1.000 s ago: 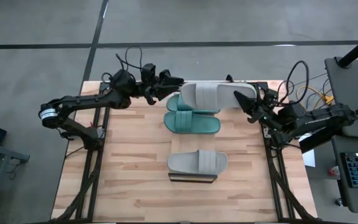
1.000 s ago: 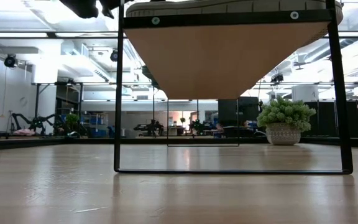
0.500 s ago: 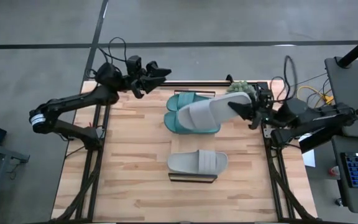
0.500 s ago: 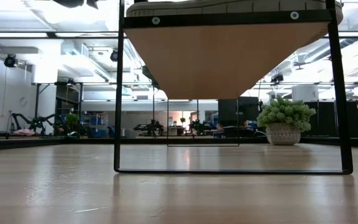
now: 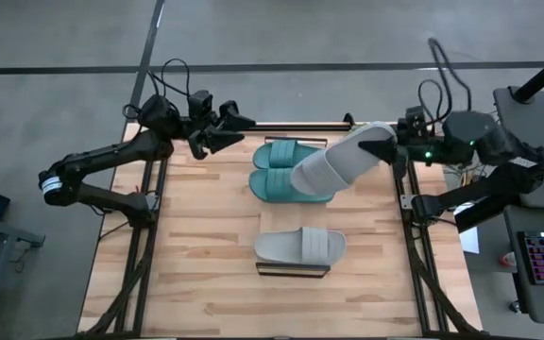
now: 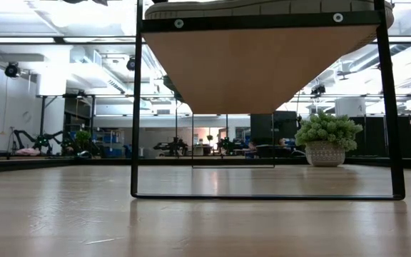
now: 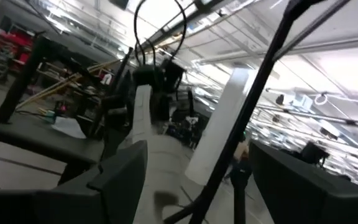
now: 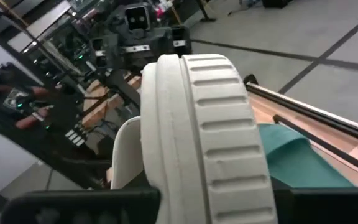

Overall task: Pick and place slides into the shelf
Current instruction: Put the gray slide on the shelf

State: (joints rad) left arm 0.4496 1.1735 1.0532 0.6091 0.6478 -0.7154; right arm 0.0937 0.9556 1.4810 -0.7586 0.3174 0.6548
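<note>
On the small light-wood plank shelf (image 5: 293,269) near the table's front lies one light grey rubber slide (image 5: 299,246). Behind it, two dark teal slides (image 5: 289,179) rest on the tabletop. Right gripper (image 5: 378,149) clamps another grey slide (image 5: 336,167) aloft, its ribbed sole filling the right wrist view (image 8: 210,137). Left gripper (image 5: 239,127) hangs spread and empty.

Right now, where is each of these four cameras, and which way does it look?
High: above the table, straight down on both arms, left gripper open, the right holding a grey slide over the teal pair.
Low: at tabletop height, under the shelf; no arm clearly shows.
Left wrist: into the room, past its own fingers.
Right wrist: along the grey slide's sole.
High and right wrist share both slides.
</note>
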